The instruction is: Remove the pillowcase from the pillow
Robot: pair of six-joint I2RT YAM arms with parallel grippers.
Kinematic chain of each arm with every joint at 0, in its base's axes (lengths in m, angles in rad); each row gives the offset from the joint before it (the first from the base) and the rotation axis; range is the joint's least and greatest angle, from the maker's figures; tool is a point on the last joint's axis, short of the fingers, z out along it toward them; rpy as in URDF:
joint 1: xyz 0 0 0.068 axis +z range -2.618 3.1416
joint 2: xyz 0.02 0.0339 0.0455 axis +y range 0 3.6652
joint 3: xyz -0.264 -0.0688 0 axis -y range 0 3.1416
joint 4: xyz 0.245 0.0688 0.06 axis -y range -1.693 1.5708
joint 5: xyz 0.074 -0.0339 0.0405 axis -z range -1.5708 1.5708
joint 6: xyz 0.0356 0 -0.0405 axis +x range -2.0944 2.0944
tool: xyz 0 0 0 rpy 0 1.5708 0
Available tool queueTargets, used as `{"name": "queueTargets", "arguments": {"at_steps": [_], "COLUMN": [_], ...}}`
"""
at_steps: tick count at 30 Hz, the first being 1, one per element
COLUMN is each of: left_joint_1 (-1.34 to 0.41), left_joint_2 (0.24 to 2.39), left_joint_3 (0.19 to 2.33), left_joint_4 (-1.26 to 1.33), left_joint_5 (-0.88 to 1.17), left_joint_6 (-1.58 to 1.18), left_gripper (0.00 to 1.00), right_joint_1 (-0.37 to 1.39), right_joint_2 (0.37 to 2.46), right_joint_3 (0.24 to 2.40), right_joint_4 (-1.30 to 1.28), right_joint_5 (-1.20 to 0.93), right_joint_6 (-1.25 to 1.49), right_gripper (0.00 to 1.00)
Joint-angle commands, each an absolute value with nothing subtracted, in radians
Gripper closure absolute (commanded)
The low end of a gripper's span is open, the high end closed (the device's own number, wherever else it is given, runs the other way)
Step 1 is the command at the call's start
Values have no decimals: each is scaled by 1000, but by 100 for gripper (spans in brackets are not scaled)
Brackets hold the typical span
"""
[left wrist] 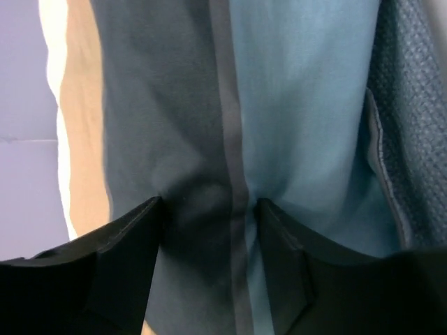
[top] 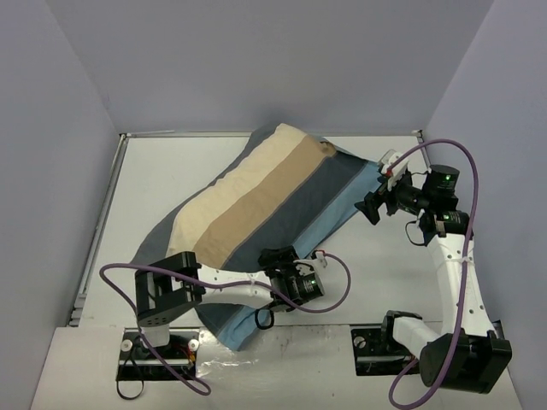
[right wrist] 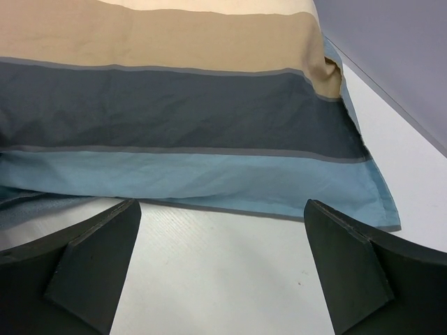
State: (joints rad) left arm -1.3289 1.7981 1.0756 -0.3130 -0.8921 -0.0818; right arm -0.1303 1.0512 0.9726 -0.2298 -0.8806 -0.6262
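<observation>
The pillowcase (top: pixel 273 196) lies slanted on the tabletop (top: pixel 171 179), near-left to far-right. The left fingers (left wrist: pixel 119 265) are closing on its dark stripe. The right fingers (right wrist: pixel 91 265), spread wide, face its far blue corner, just beside it.

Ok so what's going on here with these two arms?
Two robot arms are working on a striped pillowcase lying plump across the table. The left gripper is closing on a fold where the dark and light blue stripes meet. The right gripper is open above the table beside the case's light blue edge, holding nothing. The case looks full, with nothing pulled off yet.
</observation>
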Motion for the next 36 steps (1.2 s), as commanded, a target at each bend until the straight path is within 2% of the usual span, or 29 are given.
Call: {"name": "queueTargets", "arguments": {"at_steps": [1, 2, 5, 6, 7, 9, 11, 12, 16, 22, 23, 27, 32, 36], "left_joint_1": [-1298, -1284, -1258, -1253, -1250, -1249, -1238, -1218, -1107, -942, -939, -931, -922, -916], "left_joint_2": [1790, 1790, 1763, 1744, 1699, 1626, 1478, 1420, 1119, 999, 996, 983, 974, 976], "left_joint_3": [1069, 1065, 1055, 1054, 1055, 1071, 1084, 1094, 1164, 1227, 1221, 1212, 1232, 1241], "left_joint_4": [-275, -273, -270, -273, -290, -334, -353, -363, -426, -525, -529, -545, -564, -575], "left_joint_5": [-876, -874, -862, -853, -841, -766, -598, -553, -408, -256, -250, -224, -210, -201], "left_joint_6": [-61, -63, -71, -74, -77, -86, -103, -104, -106, -86, -84, -94, -95, -91], "left_gripper": [48, 63, 83, 94, 97, 98, 98, 98, 98, 98, 98, 98, 98, 98], "right_joint_1": [-141, -144, -149, -149, -149, -152, -155, -153, -152, -40, -29, 98, 259, 316], "right_joint_2": [1055, 1054, 1051, 1049, 1045, 1025, 1014, 1012, 1061, 1166, 1173, 1174, 1204, 1236], "right_joint_3": [971, 973, 973, 971, 968, 968, 969, 980, 1083, 1033, 993, 868, 746, 745], "right_joint_4": [-224, -225, -224, -227, -230, -334, -438, -492, -549, -559, -525, -101, 315, 370], "right_joint_5": [-902, -896, -861, -859, -861, -920, -997, -1003, -968, -839, -842, -755, -442, -364], "right_joint_6": [-623, -623, -643, -655, -714, -875, -1217, -1291, -1397, -1683, -1680, -1397, -1197, -1184], "right_gripper": [0, 0, 1, 1, 2, 2, 1, 1, 0, 0, 0, 0, 0, 5]}}
